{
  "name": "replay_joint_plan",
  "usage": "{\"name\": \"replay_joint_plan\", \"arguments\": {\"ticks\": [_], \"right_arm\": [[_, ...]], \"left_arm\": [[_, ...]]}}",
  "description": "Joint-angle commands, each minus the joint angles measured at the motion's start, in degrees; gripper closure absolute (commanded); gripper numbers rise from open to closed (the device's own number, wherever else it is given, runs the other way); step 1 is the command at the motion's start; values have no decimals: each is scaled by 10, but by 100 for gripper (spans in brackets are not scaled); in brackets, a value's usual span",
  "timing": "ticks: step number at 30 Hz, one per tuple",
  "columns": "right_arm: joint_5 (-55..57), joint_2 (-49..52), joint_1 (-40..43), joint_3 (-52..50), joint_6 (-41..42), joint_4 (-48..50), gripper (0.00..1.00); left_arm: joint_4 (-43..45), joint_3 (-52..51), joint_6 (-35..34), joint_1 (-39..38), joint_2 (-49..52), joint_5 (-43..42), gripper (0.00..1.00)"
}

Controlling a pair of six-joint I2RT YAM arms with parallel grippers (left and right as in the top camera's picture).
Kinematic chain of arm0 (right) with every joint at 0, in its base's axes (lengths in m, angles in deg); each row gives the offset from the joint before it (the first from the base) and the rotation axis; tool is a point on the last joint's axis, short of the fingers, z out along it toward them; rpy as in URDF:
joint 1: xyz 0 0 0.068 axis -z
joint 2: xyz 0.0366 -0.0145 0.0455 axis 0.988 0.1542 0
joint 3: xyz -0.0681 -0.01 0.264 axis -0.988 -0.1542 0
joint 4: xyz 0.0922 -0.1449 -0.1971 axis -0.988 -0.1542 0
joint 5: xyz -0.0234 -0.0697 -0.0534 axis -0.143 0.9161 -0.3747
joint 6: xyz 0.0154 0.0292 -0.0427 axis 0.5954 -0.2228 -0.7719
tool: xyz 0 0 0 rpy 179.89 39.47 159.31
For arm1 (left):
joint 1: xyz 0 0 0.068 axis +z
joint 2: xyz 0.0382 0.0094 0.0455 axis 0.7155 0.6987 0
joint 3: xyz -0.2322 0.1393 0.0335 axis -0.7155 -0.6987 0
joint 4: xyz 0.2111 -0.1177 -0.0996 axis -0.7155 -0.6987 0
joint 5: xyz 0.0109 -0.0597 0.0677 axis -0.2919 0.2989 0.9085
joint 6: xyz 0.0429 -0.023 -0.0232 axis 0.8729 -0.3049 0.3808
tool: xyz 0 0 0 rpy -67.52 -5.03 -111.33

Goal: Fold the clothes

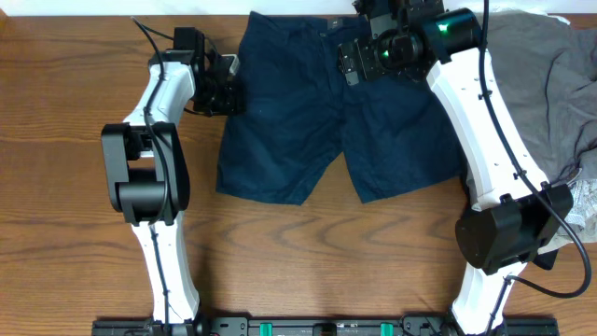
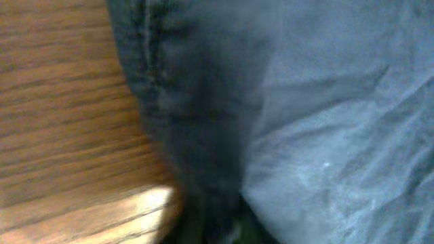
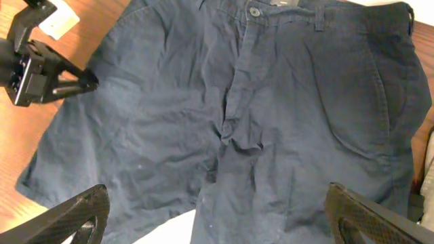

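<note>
The dark navy shorts [image 1: 317, 121] lie spread flat on the wooden table, waistband at the far edge and both legs pointing to the near side. They fill the right wrist view [image 3: 271, 122]. My left gripper [image 1: 224, 91] is at the shorts' left side seam. Its fingers meet at the cloth edge in the right wrist view [image 3: 89, 83]. The left wrist view is blurred and shows the seam [image 2: 152, 74] very close. My right gripper [image 1: 359, 58] hovers above the waistband, jaws wide open and empty [image 3: 217, 220].
A pile of grey clothes [image 1: 546, 84] lies at the back right beside the right arm. White-patterned cloth [image 1: 586, 201] shows at the right edge. Bare wood [image 1: 317, 252] lies in front of the shorts.
</note>
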Motion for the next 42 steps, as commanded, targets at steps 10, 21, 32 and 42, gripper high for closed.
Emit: {"name": "replay_joint_plan", "arguments": {"ticks": [10, 21, 32, 42], "right_arm": [[3, -2, -1, 5, -5, -2, 1], [3, 2, -1, -15, 59, 3, 1], [3, 3, -2, -129, 84, -4, 1], [3, 3, 8, -225, 84, -2, 1]], "left_arm": [[-32, 2, -276, 96, 5, -7, 94], [-153, 2, -261, 232, 5, -3, 94], [-208, 2, -125, 240, -61, -3, 94], [-226, 2, -109, 239, -194, 53, 42]]}}
